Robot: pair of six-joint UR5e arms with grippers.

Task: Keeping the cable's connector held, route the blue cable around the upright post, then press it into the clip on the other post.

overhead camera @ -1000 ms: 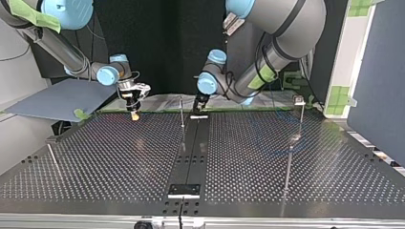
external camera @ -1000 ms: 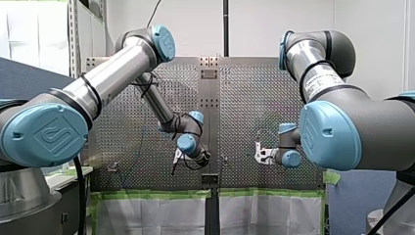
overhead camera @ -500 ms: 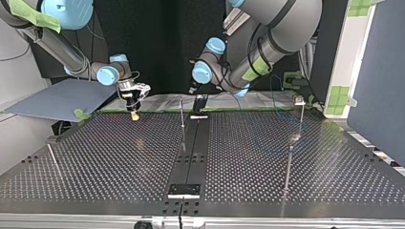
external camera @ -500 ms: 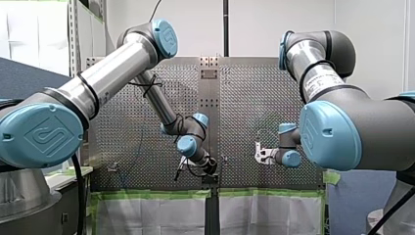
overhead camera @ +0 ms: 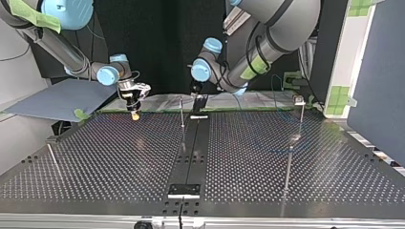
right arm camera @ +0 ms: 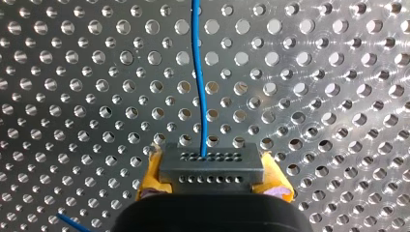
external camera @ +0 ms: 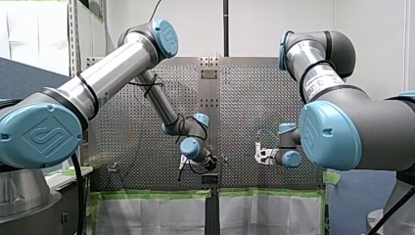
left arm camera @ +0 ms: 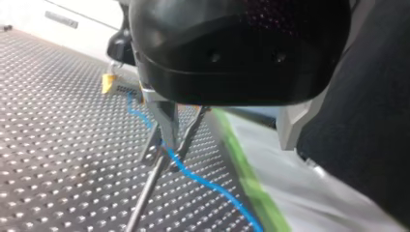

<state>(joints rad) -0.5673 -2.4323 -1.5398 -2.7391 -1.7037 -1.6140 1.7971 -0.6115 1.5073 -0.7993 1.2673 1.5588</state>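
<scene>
Left wrist view, blue cable (left arm camera: 194, 175) running past open metal fingers (left arm camera: 167, 118), right fingers (right arm camera: 150, 172) clamped on connector (right arm camera: 210, 164)

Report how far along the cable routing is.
Done: my right gripper grips the grey perforated connector between yellow pads. In hand: my left gripper is open by the thin blue cable beside the thin metal upright post. Left: looping that post, then pressing the cable into the clip-topped post.
</scene>
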